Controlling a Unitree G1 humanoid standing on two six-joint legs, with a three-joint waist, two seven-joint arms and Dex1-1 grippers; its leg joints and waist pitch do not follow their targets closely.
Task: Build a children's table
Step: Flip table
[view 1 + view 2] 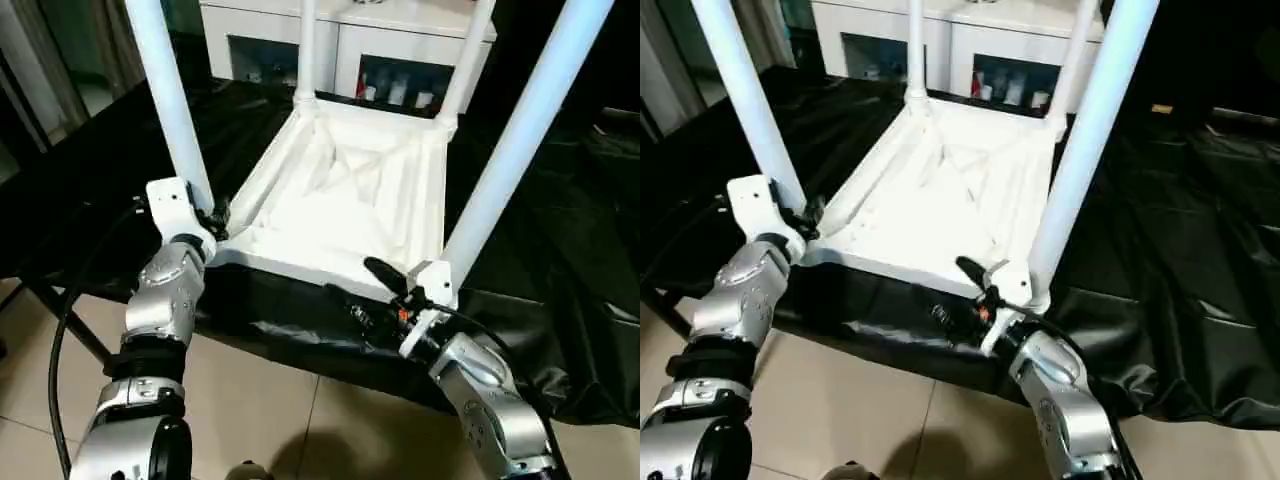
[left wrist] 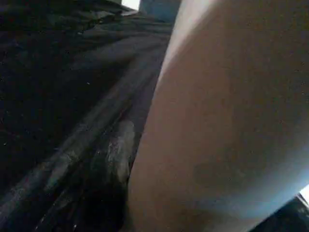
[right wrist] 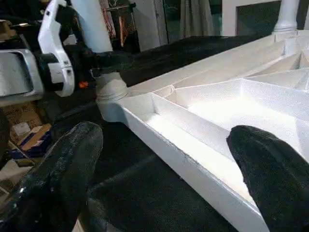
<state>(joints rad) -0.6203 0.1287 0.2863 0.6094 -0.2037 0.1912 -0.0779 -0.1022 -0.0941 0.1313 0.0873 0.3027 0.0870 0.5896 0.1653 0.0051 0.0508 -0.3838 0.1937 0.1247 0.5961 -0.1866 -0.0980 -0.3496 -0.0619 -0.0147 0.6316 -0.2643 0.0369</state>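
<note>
the children's table (image 1: 340,200) lies upside down on the black-draped bench (image 1: 560,250), all four legs pointing up, left hand (image 1: 212,216) clenched on the near-left leg (image 1: 170,95), right hand (image 3: 164,159) released beside the near edge.

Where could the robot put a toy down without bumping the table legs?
Bare room lies on the black sheet, to the robot's right of the upside-down table top. The ribbed middle between the four legs is also open. It is crowded at the near corners, where the left claw and right claw sit.
</note>
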